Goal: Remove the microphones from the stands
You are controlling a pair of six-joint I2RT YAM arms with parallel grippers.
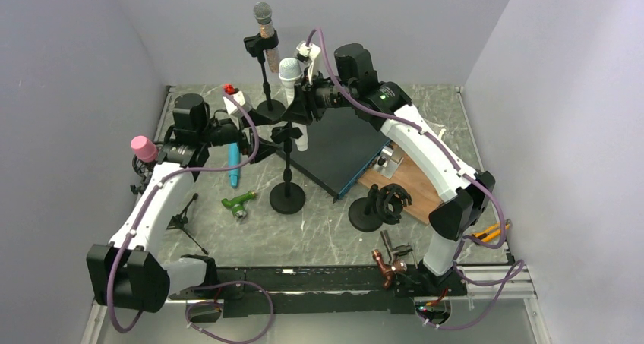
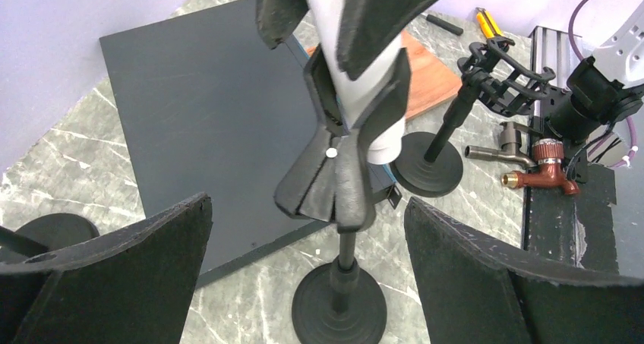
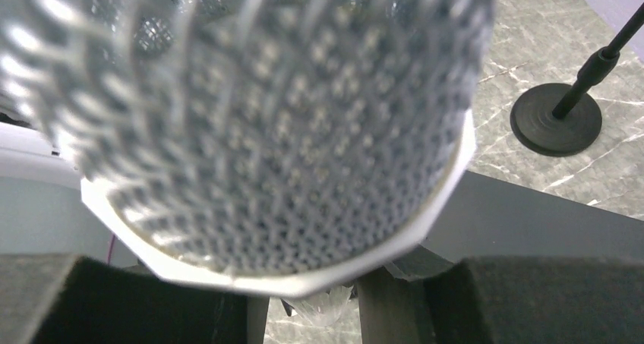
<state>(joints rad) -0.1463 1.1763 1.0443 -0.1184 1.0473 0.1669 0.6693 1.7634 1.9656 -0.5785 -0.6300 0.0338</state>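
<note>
1. top external: white microphone [image 1: 289,72] with a grey mesh head sits tilted in the clip of the stand [image 1: 287,200], mid-table at the near-left edge of a dark board [image 1: 342,146]. right gripper [image 1: 298,105] is clenched on the microphone body just below the head. left gripper [image 1: 267,134] is just left of the clip, released and grasping nothing.
2. left wrist: left gripper's jaws stand wide apart at the bottom corners. the stand's clip is ahead between them, untouched. the microphone's white body runs through the clip, its lower end poking out beneath. the right gripper's black jaws pinch the body above the clip. shock-mount stand [image 2: 456,116] and brass tap [image 2: 541,173] are off to the right.
3. right wrist: the mesh head fills the frame, close and blurred. the contact point is hidden under it. a round base [image 3: 556,120] sits on the marble table [image 3: 531,25], top right.
</note>
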